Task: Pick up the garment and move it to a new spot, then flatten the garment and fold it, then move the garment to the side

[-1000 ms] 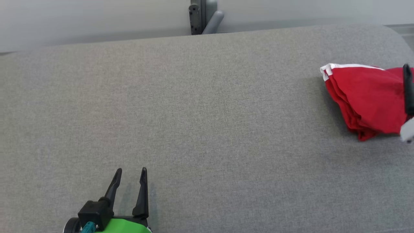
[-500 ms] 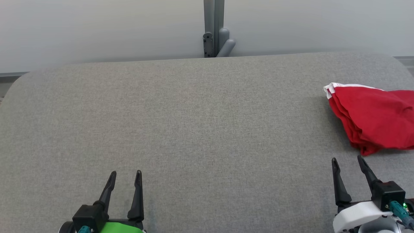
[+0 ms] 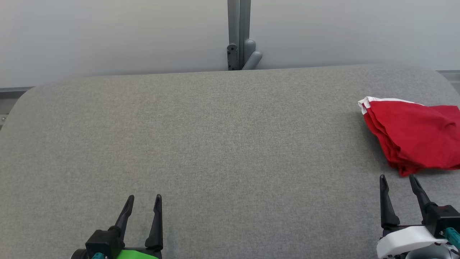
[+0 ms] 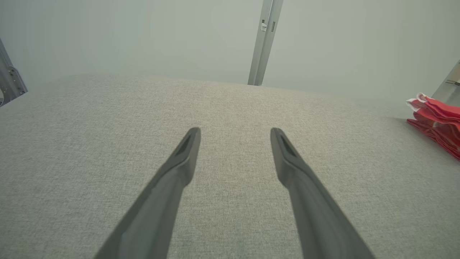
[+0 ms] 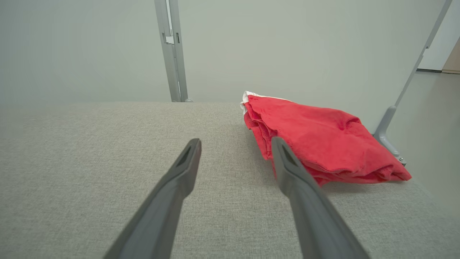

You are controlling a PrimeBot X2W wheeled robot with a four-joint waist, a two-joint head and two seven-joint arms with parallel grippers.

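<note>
The garment [image 3: 417,135] is red with a white trim, folded into a thick bundle at the right edge of the grey fabric table [image 3: 222,144]. The right wrist view shows the garment [image 5: 323,140] just ahead and right of the fingers; the left wrist view catches the garment [image 4: 436,124] at its far right. My right gripper [image 3: 397,178] stands open just in front of the bundle, apart from it, nothing between its fingers. At the table's front left my left gripper [image 3: 145,198] is open and holds nothing.
A grey metal post [image 3: 239,36] with a bracket rises behind the table's far edge against a pale wall. A slanted frame leg [image 5: 390,122] stands beyond the garment at the table's right end. The table's corners are rounded.
The head camera has tilted up, so the scene sits lower. My right gripper has drawn back from beside the garment to the table's front right. The garment lies free.
</note>
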